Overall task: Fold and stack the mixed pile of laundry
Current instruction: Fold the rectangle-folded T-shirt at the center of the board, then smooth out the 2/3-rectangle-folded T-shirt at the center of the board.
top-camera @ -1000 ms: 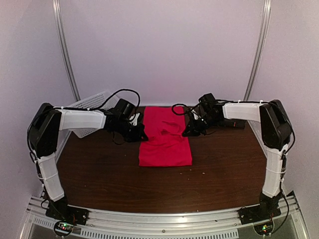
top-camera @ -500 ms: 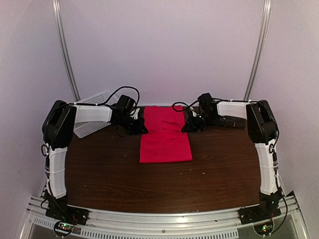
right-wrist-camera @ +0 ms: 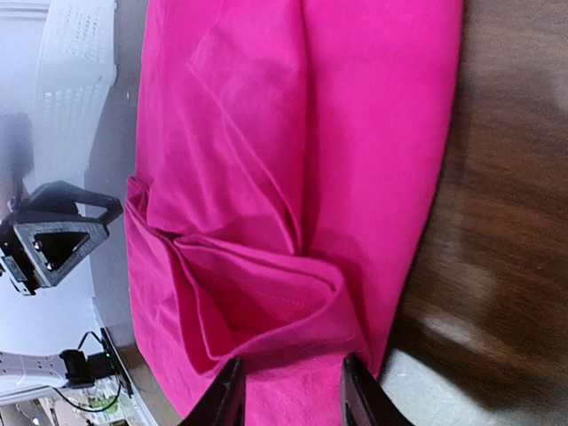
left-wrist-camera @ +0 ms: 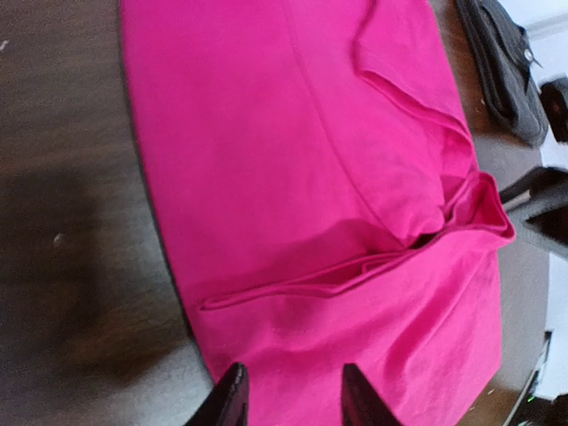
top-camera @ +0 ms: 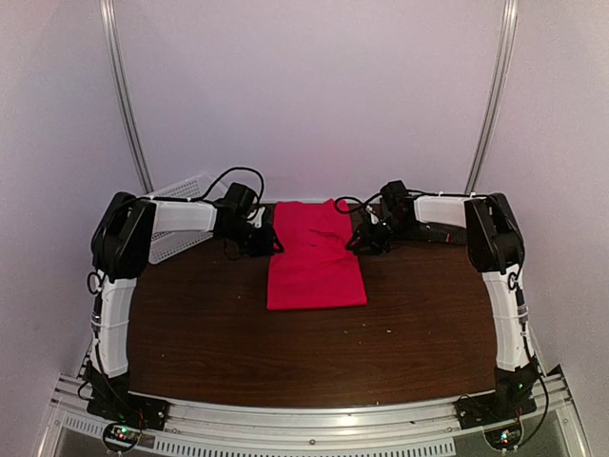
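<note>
Top view: we see a dark wood table (top-camera: 285, 352), pale walls and two metal uprights (top-camera: 124, 95) at the back. A white lattice basket (top-camera: 181, 193) sits tilted at the rear left corner, partly behind the left arm (top-camera: 176, 217). The red-pink T-shirt (top-camera: 316, 267) is folded to a long rectangle, from the middle of the rear edge toward table centre. Both arms have elbows high and forearms reaching inward along the rear edge. The left gripper (top-camera: 270, 244) is at the shirt's left edge and the right gripper (top-camera: 360, 240) at its right edge, mirrored. A dark garment (top-camera: 440, 234) lies near the rear right, mostly hidden under the right forearm, so we can't tell its fold. Left wrist view: fingers (left-wrist-camera: 232, 399) are parted a moderate way over the shirt's left edge, with cloth lying loose below them and nothing gripped. A ridge crosses the cloth and a loose flap stands up on the far side. Right wrist view: fingers (right-wrist-camera: 226, 395) have a similar moderate gap over a bunched fold at the shirt's edge, also gripping nothing. Bare table shows to the right.
</note>
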